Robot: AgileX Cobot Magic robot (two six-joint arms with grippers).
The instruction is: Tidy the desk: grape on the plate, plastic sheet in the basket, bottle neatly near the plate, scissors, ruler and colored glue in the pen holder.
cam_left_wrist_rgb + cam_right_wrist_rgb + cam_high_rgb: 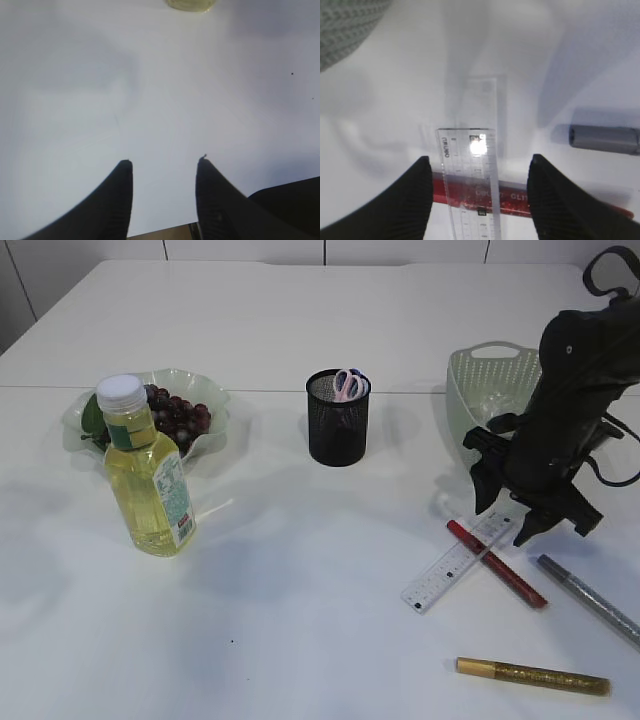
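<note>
White tabletop (320, 640) carries everything. At the far left a pale green wavy plate (215, 400) holds the dark grapes (178, 415), and a bottle (148, 475) of yellow liquid with a white cap stands upright just in front of it, hiding part of the plate's near rim. Near the middle a black mesh pen holder (338, 425) stands with the pink-handled scissors (348, 383) already inside, handles up. At the right a pale green perforated basket (480, 375) sits behind the right arm, which hides its right side; something clear lies in it, too faint to name. In front of that arm a clear ruler (450, 568) lies across a red glue pen (497, 562), the ruler on top where they cross. A silver glue pen (590, 598) lies just to the right, apart from them, and a gold glue pen (533, 676) lies nearer the front edge, well apart. The right gripper (479, 165) points down over the crossing of ruler and red pen, its dark fingers (407, 200) spread to either side of the ruler, clasping nothing. The left gripper (164, 162) shows only in its wrist view, fingers parted over bare table with nothing between them, the bottle's base at the top edge.
</note>
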